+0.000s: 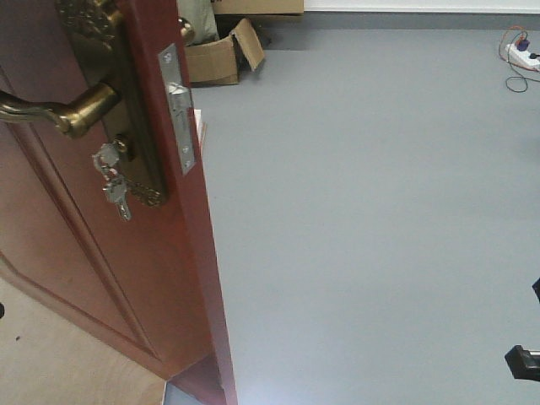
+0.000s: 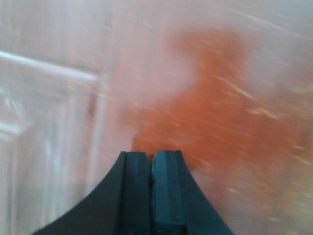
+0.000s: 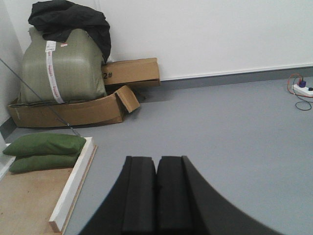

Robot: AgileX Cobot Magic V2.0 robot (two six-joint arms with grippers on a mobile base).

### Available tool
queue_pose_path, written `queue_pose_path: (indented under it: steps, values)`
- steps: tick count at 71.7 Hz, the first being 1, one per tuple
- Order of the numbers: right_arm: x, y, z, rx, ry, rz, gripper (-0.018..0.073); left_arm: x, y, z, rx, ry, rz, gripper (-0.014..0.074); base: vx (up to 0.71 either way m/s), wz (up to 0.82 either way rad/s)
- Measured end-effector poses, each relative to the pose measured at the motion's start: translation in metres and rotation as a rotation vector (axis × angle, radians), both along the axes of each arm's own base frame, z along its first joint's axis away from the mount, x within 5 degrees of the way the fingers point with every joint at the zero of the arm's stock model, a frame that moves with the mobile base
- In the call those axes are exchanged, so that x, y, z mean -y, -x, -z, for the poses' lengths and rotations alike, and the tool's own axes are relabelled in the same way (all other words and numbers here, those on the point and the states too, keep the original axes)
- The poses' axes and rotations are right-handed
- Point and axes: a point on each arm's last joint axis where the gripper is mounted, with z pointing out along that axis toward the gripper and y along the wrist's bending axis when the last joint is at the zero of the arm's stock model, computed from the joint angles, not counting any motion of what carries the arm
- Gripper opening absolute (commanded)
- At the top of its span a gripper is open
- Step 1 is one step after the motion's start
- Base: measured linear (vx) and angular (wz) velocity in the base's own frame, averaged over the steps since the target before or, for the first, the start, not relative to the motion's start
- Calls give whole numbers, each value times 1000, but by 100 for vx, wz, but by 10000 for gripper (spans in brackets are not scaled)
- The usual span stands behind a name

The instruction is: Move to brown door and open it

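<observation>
The brown door (image 1: 76, 278) fills the left of the front view, swung ajar with its edge toward me. Its brass lever handle (image 1: 59, 110) juts left from an embossed backplate (image 1: 126, 110). Keys (image 1: 114, 181) dangle below the handle, and a silver latch plate (image 1: 179, 108) runs down the door's edge. My left gripper (image 2: 150, 155) is shut, empty, very close to the door's blurred reddish panel (image 2: 210, 112). My right gripper (image 3: 157, 160) is shut and empty too, held over grey floor (image 3: 230, 132). A dark part at the front view's lower right (image 1: 525, 361) belongs to an arm.
Beyond the door lies grey floor (image 1: 363, 211). Cardboard boxes (image 3: 93, 110), a green sack (image 3: 61, 66) under a black cloth, green cushions (image 3: 44, 147) and a white-edged board (image 3: 73, 186) stand left. A power strip with cables (image 3: 303, 89) lies far right by the wall.
</observation>
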Motion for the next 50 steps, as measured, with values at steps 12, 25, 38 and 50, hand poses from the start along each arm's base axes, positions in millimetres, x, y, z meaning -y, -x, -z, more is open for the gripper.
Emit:
queue_pose_path:
  steps: [12, 25, 38, 50]
  values:
    - [0, 0, 0, 0, 0, 0, 0, 1, 0, 0, 0, -1, 7, 11, 23, -11]
    - [0, 0, 0, 0, 0, 0, 0, 1, 0, 0, -1, -1, 11, 11, 25, -8]
    - [0, 0, 0, 0, 0, 0, 0, 2, 1, 0, -1, -2, 18, 11, 26, -3]
    - [0, 0, 0, 0, 0, 0, 0, 2, 0, 1, -3, -2, 19, 11, 26, 2]
